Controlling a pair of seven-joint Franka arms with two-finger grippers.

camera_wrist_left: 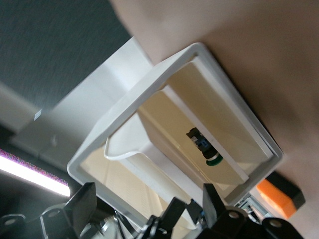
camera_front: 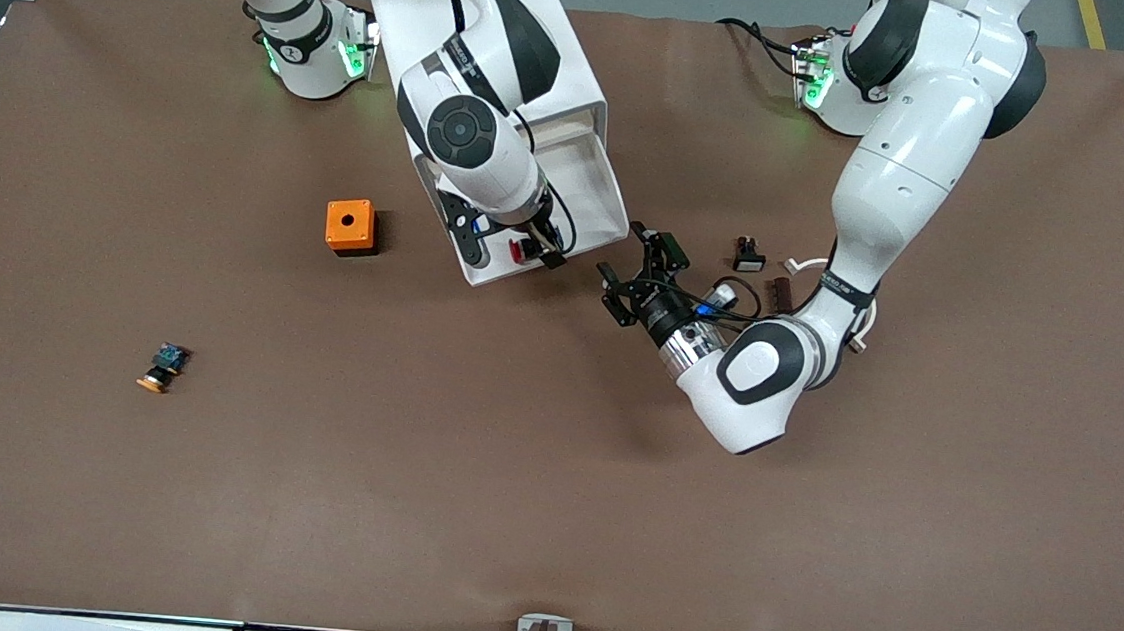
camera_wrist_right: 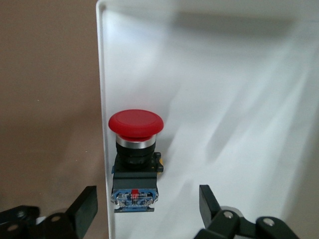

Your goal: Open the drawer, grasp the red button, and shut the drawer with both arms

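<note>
Over the open drawer [camera_front: 485, 271], near the middle of the table's edge where the robot bases stand: right gripper [camera_front: 514, 245], fingers spread wide, one on each side of the button [camera_front: 525, 248], not touching it.

- Button: red cap, black body, bluish rear part. It lies on the drawer floor, close against one side wall. It is not yet gripped.
- Drawer: pulled out of the white cabinet [camera_front: 553, 44]. The opening step looks done.
- Left gripper [camera_front: 624, 260]: fingers apart, holding nothing. It is over the bare table just beside the cabinet, on the side toward the left arm's end, and faces the cabinet. This arm is moving.
- Remaining, by judgement: clamp and lift the button, then push the drawer shut.
- Loose items on the table [camera_front: 546, 515]: orange box [camera_front: 350, 226] beside the cabinet; orange-capped button [camera_front: 163, 368] toward the right arm's end; white-capped black button [camera_front: 749, 256] and a small dark piece [camera_front: 781, 293] by the left arm.
- Left wrist view: another button with a green cap [camera_wrist_left: 203, 148], inside the cabinet.

Hidden or unclear: the right arm covers much of the cabinet, so the drawer's rank in the stack cannot be counted. A second tray also seems to stick out.
</note>
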